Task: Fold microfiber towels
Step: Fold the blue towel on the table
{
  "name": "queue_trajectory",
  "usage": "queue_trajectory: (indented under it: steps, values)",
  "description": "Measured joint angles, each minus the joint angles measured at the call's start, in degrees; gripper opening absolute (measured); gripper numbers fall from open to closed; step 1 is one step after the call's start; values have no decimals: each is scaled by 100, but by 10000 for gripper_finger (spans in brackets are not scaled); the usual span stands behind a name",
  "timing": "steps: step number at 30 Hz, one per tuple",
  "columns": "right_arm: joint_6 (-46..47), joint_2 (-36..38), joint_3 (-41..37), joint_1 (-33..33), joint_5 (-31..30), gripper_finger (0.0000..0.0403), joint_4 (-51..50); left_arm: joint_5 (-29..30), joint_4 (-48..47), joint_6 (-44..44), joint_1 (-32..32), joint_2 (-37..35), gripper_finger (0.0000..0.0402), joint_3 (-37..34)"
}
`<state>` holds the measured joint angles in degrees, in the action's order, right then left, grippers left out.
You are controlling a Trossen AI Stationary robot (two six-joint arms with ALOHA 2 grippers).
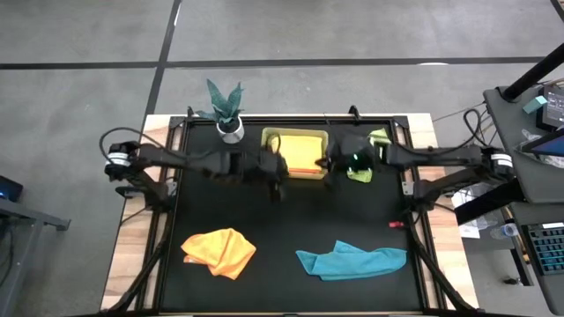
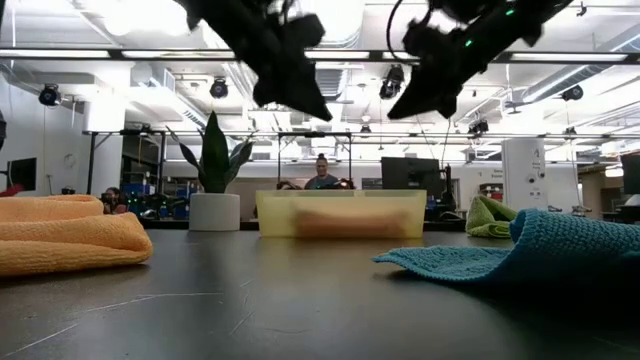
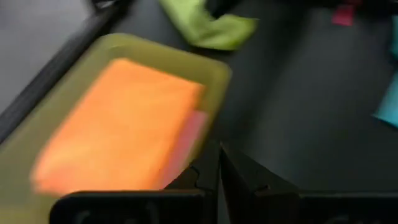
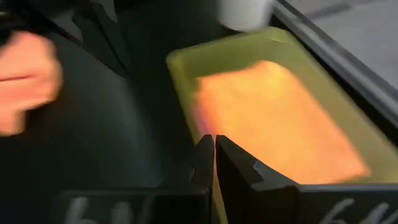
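Observation:
A folded orange-yellow towel (image 1: 298, 150) lies in the yellow-green bin (image 1: 295, 135) at the far middle of the table, with a pink towel's edge (image 3: 194, 132) showing under it. A crumpled orange-yellow towel (image 1: 220, 251) lies near left, and a teal towel (image 1: 352, 261) near right. A lime green towel (image 1: 363, 169) lies right of the bin. My left gripper (image 1: 278, 180) is shut and empty, above the table at the bin's near left corner. My right gripper (image 1: 328, 164) is shut and empty at the bin's right side. Both hang well above the table in the low view (image 2: 320, 108) (image 2: 395, 110).
A potted plant in a white pot (image 1: 229, 123) stands at the far edge, left of the bin. A small red object (image 1: 396, 224) lies near the table's right edge. The middle of the black table top (image 1: 291, 220) is bare. People show in the room behind.

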<state>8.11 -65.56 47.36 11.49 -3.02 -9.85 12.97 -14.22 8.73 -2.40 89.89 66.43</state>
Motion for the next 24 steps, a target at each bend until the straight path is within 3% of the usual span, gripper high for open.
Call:
queue_trajectory:
  steps: [7, 12, 14, 18, 24]
  values:
    - [-89, 199, -970, -1322, -3, 11, 1498, -353, -181, 1372, 1576, 43, 0, -26]
    - [-280, 47, -1473, -2072, 1, 11, 2774, -1693, -882, 2085, 2557, 68, 0, -37]
    - [-281, 33, -1555, -2283, -3, 11, 2922, -2042, -935, 2607, 2827, 57, 0, -37]
    - [-481, 24, -1573, -2524, -1, 11, 2996, -2140, -923, 3882, 3151, 56, 0, -31]
    - [-154, 28, -1275, -2564, 134, 11, 2548, -2402, -955, 4845, 3390, 56, 0, -28]
